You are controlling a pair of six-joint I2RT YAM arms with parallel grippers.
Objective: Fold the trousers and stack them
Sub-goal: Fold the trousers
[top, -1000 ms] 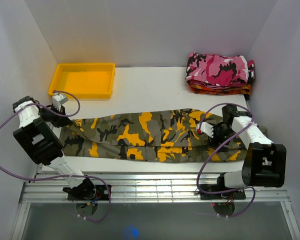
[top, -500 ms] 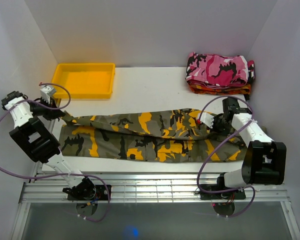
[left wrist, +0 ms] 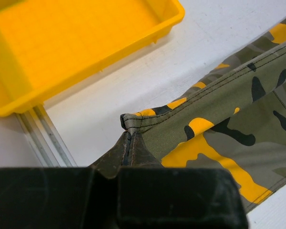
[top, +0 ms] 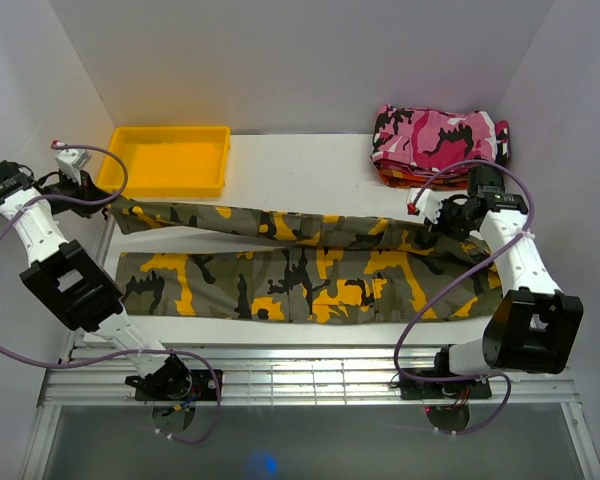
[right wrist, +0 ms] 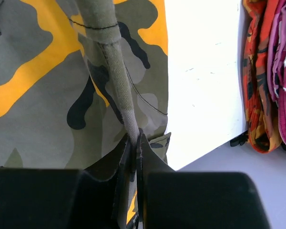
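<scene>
Left tool (top: pixel 98 197) pressed shut on an end corner of the trousers (top: pixel 300 290). Right tool (top: pixel 435 215) pinching the opposite end's edge. One layer stretched between them above the bench (top: pixel 300 165), the other flat along the near edge. Judged: lengthwise fold under way, not laid down. Cross folds and stacking beside the folded garments (top: pixel 440 140) remain.
</scene>
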